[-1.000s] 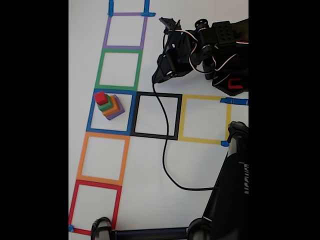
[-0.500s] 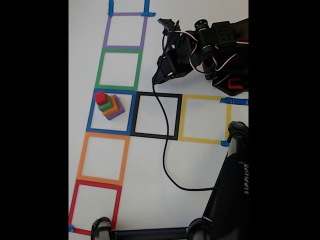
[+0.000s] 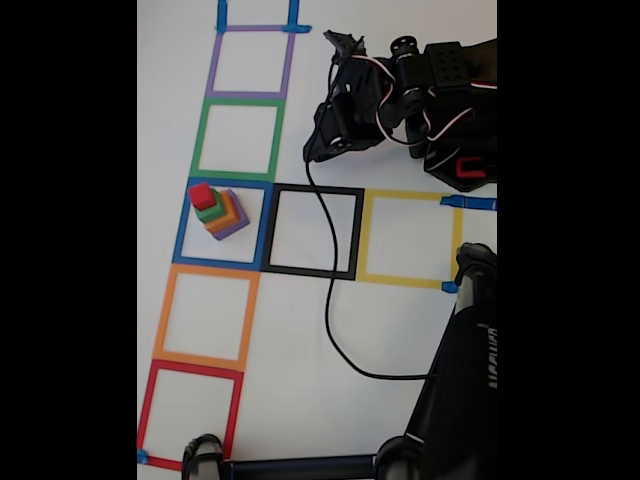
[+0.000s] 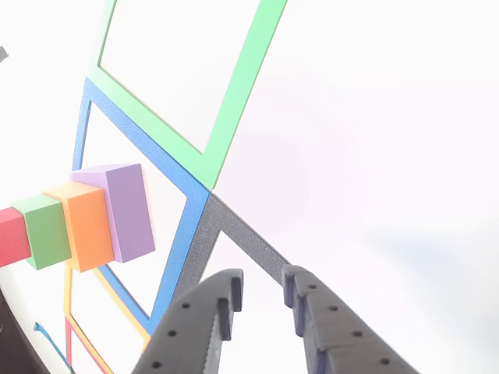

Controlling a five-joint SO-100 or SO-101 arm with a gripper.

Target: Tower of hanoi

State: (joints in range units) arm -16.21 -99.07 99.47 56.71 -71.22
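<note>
Fixed view, matte stepped cube tower (image 3: 217, 212) inside blue tape square (image 3: 180, 240), other view adds my perforated black gripper (image 4: 260, 294), fingers narrowly parted, empty, beside sideways tower (image 4: 86, 218)

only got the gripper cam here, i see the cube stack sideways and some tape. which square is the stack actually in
Observer: In the fixed view the stack stands inside the blue square, red cube on top and purple cube at the bottom.
Operator: what's on either side of that square
Observer: A green square above it in that view, an orange square below, and a black square to its right.
Operator: where's the arm relative to the stack
Observer: The gripper is up and to the right of the stack, apart from it, above the black square's top edge. In your view its fingers stand a little apart with nothing between them.
</note>
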